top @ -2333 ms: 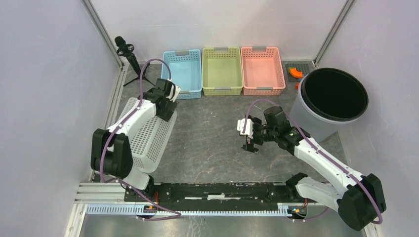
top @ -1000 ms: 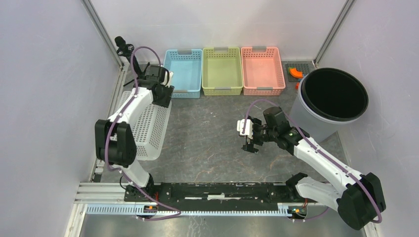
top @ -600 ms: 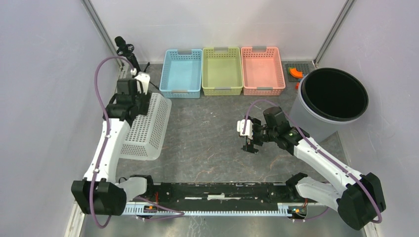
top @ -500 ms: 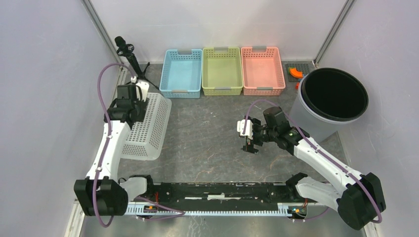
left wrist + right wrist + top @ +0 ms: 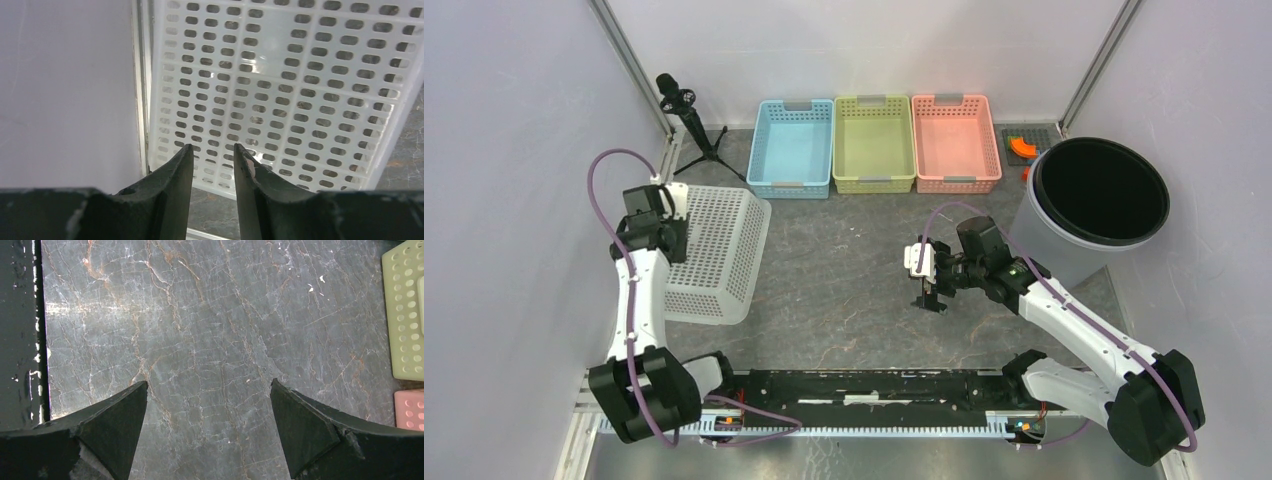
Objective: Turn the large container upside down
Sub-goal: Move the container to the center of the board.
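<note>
Container [image 5: 714,255] lies bottom up, just under and ahead of left gripper [image 5: 212,147]; we see its jaws narrowly parted, gripping nothing. Right gripper [image 5: 209,384] gapes wide over table [image 5: 200,315], holding nothing. Three bins [image 5: 874,140] sit well beyond it.

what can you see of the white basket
The white basket is large, rectangular and plastic, its walls and base pierced with rows of small slots. It lies on the table at the left edge, apparently mouth down with the flat base up, its long side running away from the arms. The left gripper hangs over its left side, jaws slightly apart with nothing between them. Whether it touches the basket cannot be told.
</note>
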Tool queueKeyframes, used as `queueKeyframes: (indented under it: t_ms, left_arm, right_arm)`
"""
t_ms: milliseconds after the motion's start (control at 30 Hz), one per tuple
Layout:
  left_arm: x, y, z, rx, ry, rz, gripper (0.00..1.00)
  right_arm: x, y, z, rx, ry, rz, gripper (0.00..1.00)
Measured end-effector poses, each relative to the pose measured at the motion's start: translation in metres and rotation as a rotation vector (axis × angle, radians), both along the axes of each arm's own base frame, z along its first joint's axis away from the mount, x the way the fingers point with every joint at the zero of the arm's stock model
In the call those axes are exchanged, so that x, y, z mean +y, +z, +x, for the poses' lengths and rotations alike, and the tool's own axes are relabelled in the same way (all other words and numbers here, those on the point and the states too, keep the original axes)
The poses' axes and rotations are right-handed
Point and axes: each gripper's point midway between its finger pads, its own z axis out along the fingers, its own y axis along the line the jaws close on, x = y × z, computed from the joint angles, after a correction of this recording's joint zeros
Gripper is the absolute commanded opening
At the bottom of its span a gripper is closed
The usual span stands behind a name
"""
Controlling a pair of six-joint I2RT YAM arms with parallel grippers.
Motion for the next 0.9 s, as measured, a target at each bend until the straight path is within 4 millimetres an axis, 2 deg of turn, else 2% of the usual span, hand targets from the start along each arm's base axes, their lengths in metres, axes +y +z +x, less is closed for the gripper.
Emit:
queueKeyframes:
  t_ms: [133,400,900]
  left_arm:
    - [0.011,-0.002,-0.002,-0.014,0.038,-0.029,0.39]
    - [0.011,-0.034,-0.02,0.054,0.065,-0.092,0.35]
    - [0.01,-0.035,-0.043,-0.019,0.087,-0.113,0.32]
  right_arm:
    - [0.0,0.0,-0.001,0.003,0.0,-0.001,0.98]
    - [0.0,-0.001,-0.002,0.01,0.005,0.0,0.98]
    - [0.001,-0.001,-0.004,0.013,0.018,0.003,0.98]
